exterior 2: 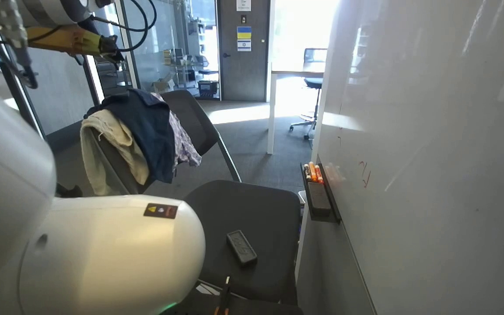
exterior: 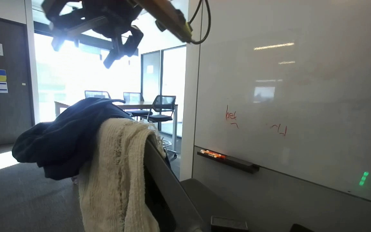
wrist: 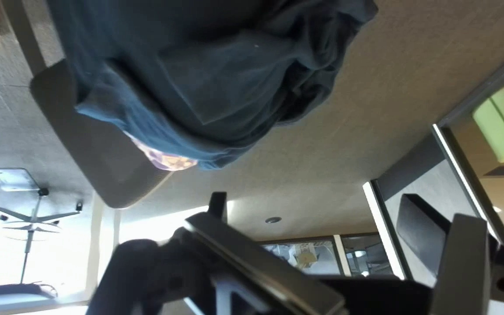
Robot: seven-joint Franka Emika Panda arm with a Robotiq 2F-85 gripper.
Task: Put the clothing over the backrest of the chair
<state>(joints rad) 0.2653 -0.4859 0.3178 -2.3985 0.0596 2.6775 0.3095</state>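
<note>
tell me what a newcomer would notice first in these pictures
Probably the dark blue garment, heaped over the chair backrest with a cream knit cloth hanging next to it. In an exterior view, the open gripper looms dark above them against a bright window. A whiteboard with red scribbles fills much of the right side of both exterior views.

Bright windows [exterior: 69, 72] glare pure white while reflections [exterior: 273, 46] streak the whiteboard [exterior: 317, 96].
</note>
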